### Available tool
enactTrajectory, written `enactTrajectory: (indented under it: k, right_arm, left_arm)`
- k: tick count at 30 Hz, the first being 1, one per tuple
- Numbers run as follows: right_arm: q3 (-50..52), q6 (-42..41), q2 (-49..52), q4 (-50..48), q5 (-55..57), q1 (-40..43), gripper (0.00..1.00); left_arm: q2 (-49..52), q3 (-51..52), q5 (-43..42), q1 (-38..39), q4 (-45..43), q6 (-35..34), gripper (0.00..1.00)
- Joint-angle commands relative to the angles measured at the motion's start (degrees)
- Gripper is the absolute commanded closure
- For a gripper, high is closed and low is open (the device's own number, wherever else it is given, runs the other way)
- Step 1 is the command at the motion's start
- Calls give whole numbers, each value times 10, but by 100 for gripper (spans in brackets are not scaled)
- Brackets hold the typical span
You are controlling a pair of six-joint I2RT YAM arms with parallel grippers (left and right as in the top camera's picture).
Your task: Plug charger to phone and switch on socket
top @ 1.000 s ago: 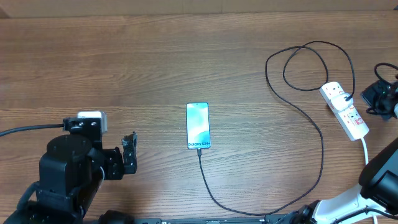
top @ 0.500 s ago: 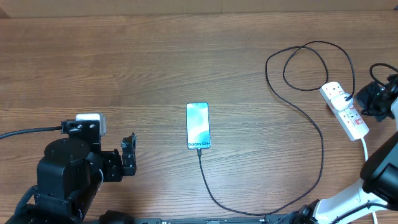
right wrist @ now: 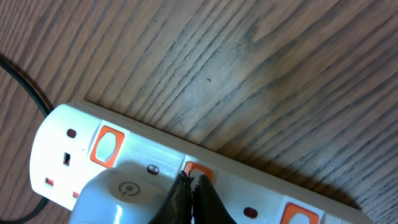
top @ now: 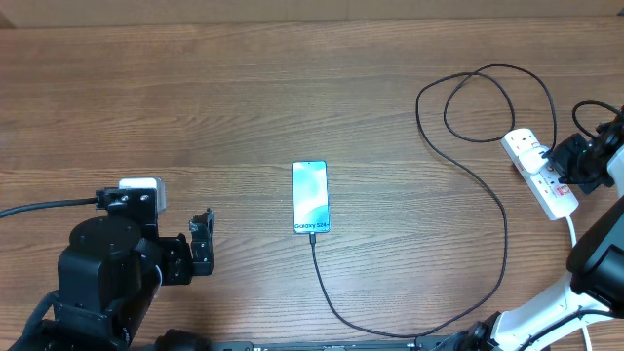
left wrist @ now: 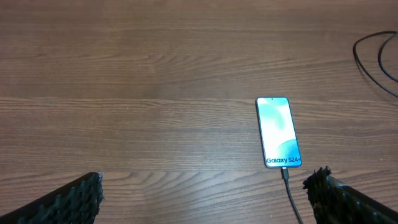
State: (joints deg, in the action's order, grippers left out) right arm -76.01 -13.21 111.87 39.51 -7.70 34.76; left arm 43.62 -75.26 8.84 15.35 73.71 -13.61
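Note:
The phone (top: 310, 197) lies face up at the table's middle, its blue screen lit, also in the left wrist view (left wrist: 278, 132). The charger (top: 505, 224), a thin black cable, is plugged into the phone's near end (left wrist: 287, 182) and loops away to a white adapter (right wrist: 118, 193) seated in the socket (top: 558, 195). My right gripper (top: 563, 158) is shut, its tips (right wrist: 191, 183) touching an orange-red switch (right wrist: 200, 168) on the socket (right wrist: 143, 149). My left gripper (top: 203, 239) stands open and empty left of the phone, its fingers (left wrist: 74, 199) wide apart.
The charger cable forms a large loop (top: 483, 102) at the back right, left of the socket. A thick white cord (top: 573, 234) leaves the socket's near end. A second switch (right wrist: 106, 146) and a third (right wrist: 297, 214) show on the strip.
My right gripper has moved down and slightly left onto the socket. The left arm shifted slightly, then held still. Phone and cable have not moved.

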Motion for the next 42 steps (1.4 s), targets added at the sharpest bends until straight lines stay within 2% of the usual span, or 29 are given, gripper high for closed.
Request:
enactTrajectory:
  k: [1,12,42]
  right_arm:
    - [-1,14,-3,0,-10,-8,96]
    - [-1,30,-3,2,21,-36,96]
    - [18,28,-3,15,16,-63,96]
  left_arm:
    - [-5,4,6,0,-2,-7,0]
    - [-5,4,6,0,-2,-7,0]
    - [-5,4,6,0,-2,-7,0]
